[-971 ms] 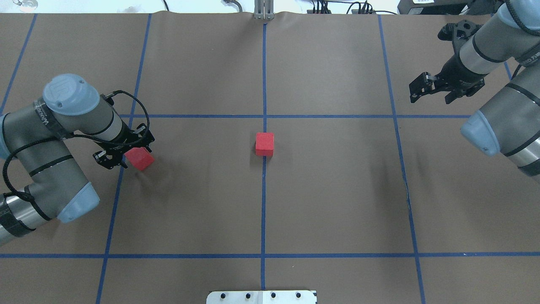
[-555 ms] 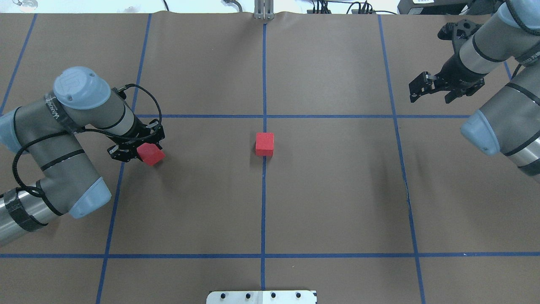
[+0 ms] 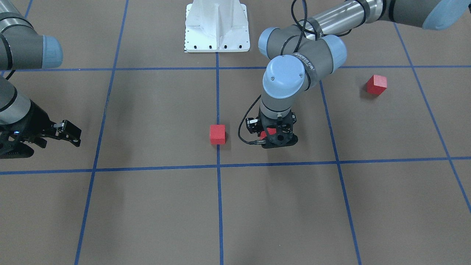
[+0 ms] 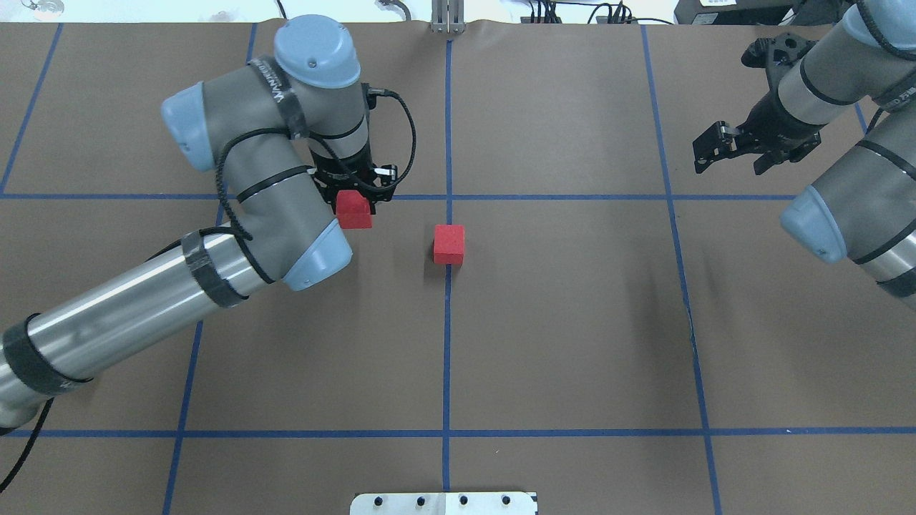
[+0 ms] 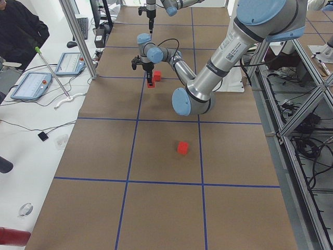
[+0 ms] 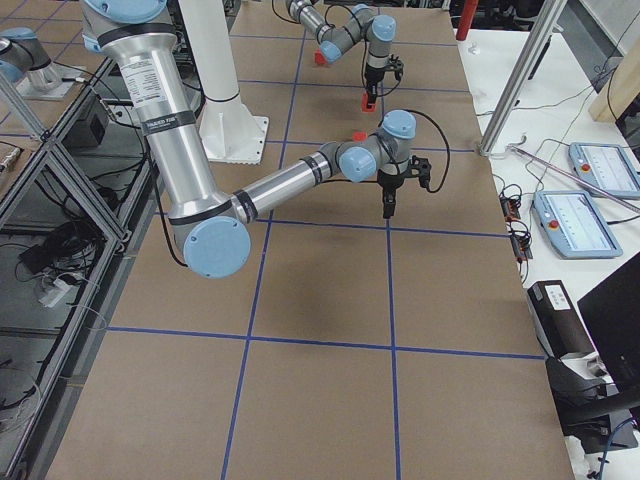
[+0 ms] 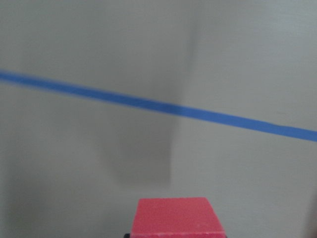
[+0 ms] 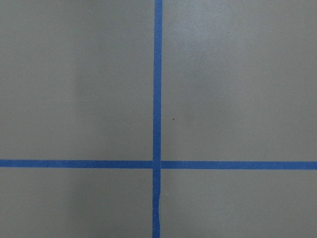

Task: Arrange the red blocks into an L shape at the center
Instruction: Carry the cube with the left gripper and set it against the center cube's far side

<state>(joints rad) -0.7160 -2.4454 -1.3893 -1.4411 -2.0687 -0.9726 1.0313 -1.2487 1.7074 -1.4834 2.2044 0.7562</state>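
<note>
The left gripper (image 4: 355, 206), clenched on a red block (image 4: 354, 213) near the second block (image 4: 449, 244) lying on the middle tape line (image 4: 448, 129), should square its faces and set it flush beside that one before releasing

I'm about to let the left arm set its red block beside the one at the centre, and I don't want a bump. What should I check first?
1. Grip: the left gripper has its jaws shut on the carried block: ok.
2. Target: the centre block sits on the middle tape line, just robot-side of the crossing: ok.
3. Path: only bare table lies between the two blocks: ok.
4. Other arm: the right gripper is open and far off to the right: ok.
5. Carried block's faces square with the centre block: cannot tell.
6. Third block lies far out on the robot's left, not at the centre: ok.
</note>
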